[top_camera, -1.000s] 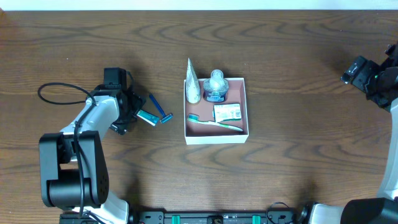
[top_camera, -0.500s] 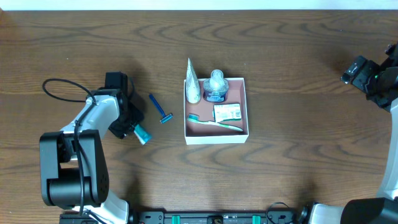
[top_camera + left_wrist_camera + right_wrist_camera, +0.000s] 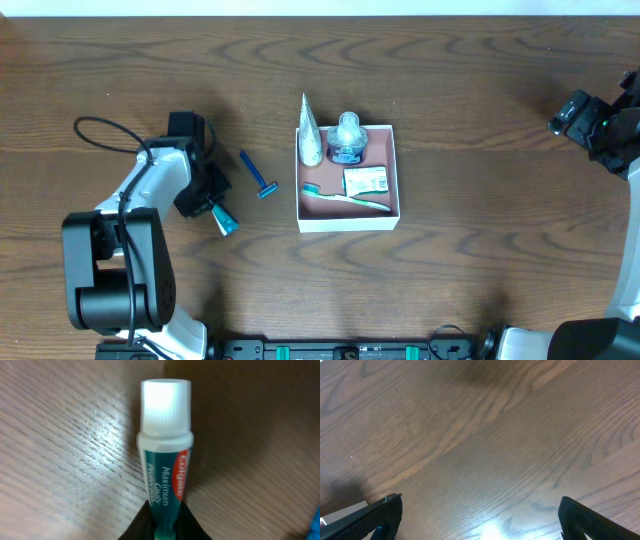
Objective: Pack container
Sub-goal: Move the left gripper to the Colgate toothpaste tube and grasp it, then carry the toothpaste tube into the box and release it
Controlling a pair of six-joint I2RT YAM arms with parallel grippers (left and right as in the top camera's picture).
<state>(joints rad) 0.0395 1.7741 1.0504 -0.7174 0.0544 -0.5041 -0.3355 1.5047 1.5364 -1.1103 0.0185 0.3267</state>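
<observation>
- The container (image 3: 347,226) is set mid-tabletop (image 3: 480,250), well right of the items not yet packed.
- The small toothpaste tube (image 3: 165,460) is pinched around its middle in the left jaws; it could be swung loose or dropped.
- The blue razor (image 3: 258,176), lying between tube and container, could be knocked aside by a low pass.
- The container's thin wall could be clipped and the box shoved, since it is already crowded.
- The right jaws are spread wide, empty, far right; no bracing is offered.
</observation>
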